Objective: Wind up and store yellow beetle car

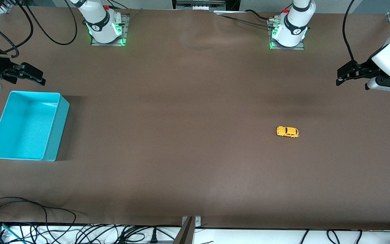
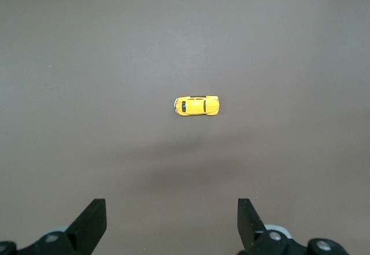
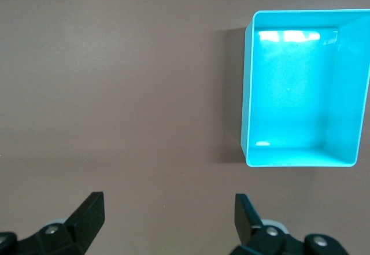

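Table [image 1: 195,152]: one, brown, carrying everything.
Bin [image 1: 55,125]: one, turquoise, sitting at the right arm's end of the table.
Grippers: two, both hanging spread wide and holding nothing; right gripper [image 1: 34,76] near the bin, left gripper [image 1: 345,73] well apart from it.
Car [image 1: 287,131]: one, yellow, standing on its wheels well apart from the bin, toward the left arm's end.

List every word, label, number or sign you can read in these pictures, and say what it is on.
None can be read.
A small dark mark on each arm's white base collar is too small to read.
The yellow beetle car and the turquoise bin show no lettering.
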